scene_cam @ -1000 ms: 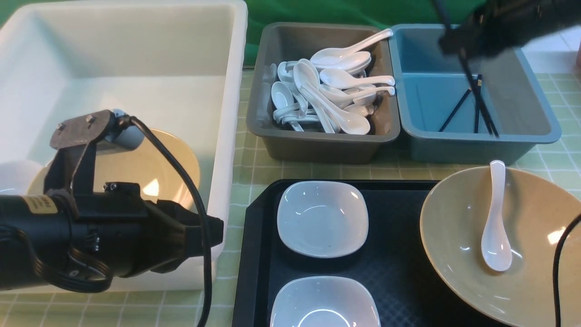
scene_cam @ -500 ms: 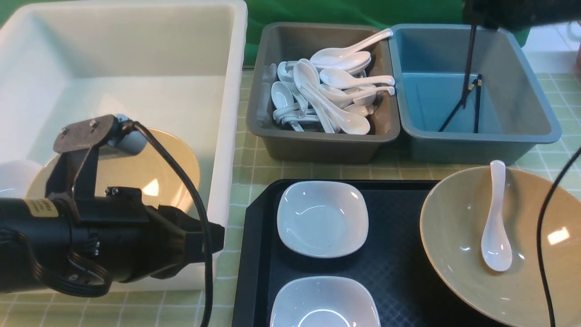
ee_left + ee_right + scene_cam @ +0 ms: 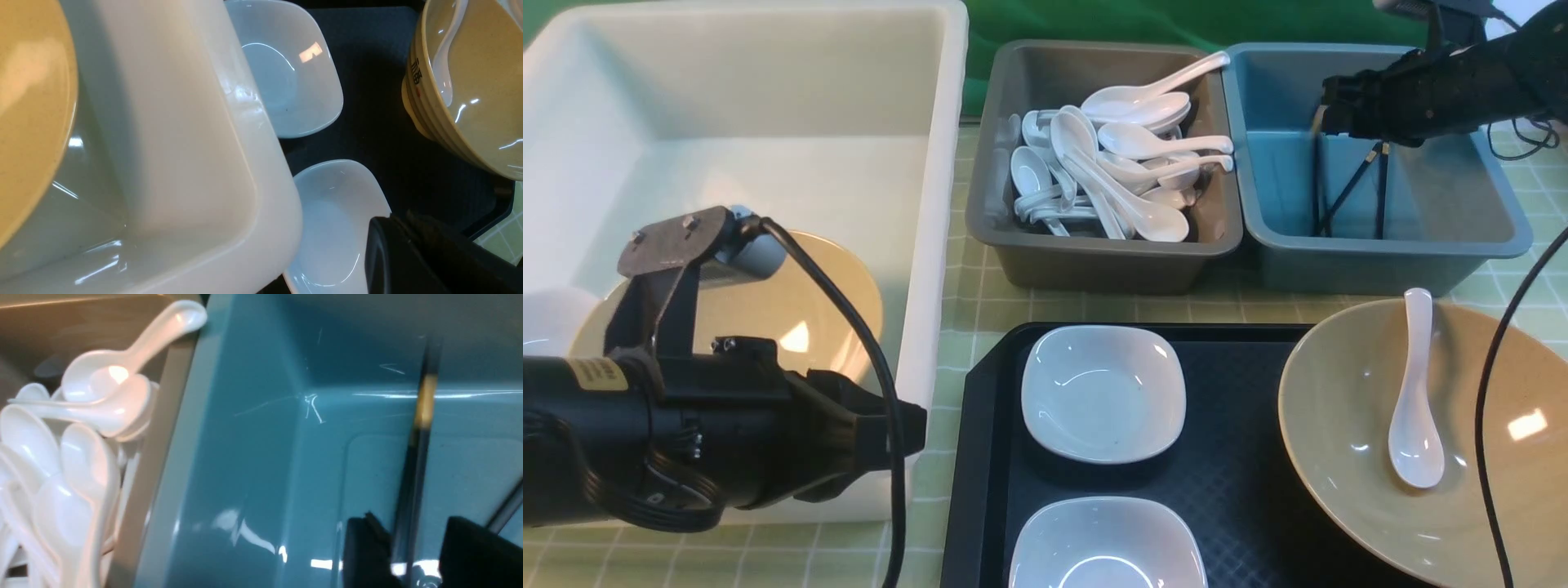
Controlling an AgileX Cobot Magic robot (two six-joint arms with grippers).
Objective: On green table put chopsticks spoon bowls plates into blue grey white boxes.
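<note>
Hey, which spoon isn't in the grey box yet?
The spoon lying alone in the tan bowl at front right; the others are piled in the grey box.

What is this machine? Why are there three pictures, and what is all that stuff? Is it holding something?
It is a robot with two arms, each ending in a hand like a pincer. The front picture looks forward from between the arms; the other two come from a camera on each wrist. On the green table stand a white box with a tan plate in it, a grey box full of white spoons and a blue box with black chopsticks. Nearer is a black tray with two white dishes and a tan bowl holding one spoon. The left hand is shut and holds nothing. The right hand hangs over the blue box, open, two chopsticks loose between its fingers.
</note>
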